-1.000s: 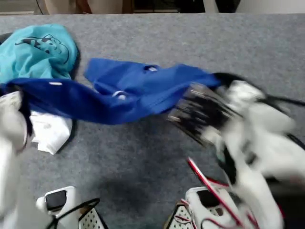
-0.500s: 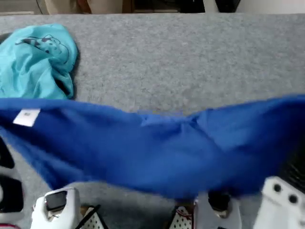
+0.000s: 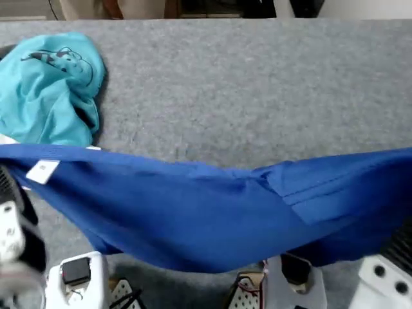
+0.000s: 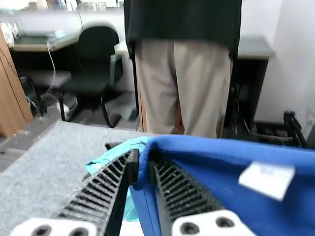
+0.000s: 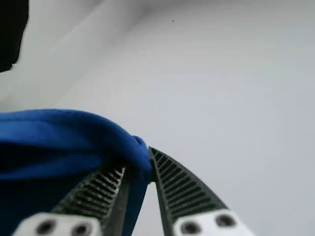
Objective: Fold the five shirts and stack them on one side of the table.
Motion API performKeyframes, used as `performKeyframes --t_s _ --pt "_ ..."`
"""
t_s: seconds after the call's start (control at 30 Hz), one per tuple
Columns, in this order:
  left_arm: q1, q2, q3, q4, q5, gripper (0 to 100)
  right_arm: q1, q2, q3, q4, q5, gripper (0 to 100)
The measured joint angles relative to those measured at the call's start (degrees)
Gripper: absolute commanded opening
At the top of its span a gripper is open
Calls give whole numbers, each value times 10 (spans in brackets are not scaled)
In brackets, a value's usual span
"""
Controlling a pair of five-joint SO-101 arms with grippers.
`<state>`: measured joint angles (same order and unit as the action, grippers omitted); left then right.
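Left end effector (image 4: 142,160) and right end effector (image 5: 139,165) each clamp an edge of the blue shirt (image 3: 206,219), stretched above the tabletop (image 3: 257,84) at 6 o'clock; teal shirt (image 3: 51,84) lies crumpled at 10 o'clock, apparently unfolded, no stack begun

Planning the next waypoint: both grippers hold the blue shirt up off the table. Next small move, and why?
Probably lower both arms together to lay the blue shirt flat on the bare middle of the table. The left gripper and right gripper each pinch an edge, the shirt sags stretched between them, and the teal shirt lies off at a far corner.
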<state>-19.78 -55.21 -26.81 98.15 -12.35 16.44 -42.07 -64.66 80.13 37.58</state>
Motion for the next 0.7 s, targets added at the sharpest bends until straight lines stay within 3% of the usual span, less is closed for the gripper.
performKeyframes --t_s 0.17,0.33,0.47,0.7 --pt "1 -4 147 -123 0 19 1 -2 93 -4 29 2" --pt "2 -4 344 -337 -1 19 -62 -1 220 -52 32 2" --pt "6 -1 498 -531 -1 19 -86 9 403 -172 32 2" --pt "81 7 745 -810 -2 19 -117 73 680 -440 35 2"
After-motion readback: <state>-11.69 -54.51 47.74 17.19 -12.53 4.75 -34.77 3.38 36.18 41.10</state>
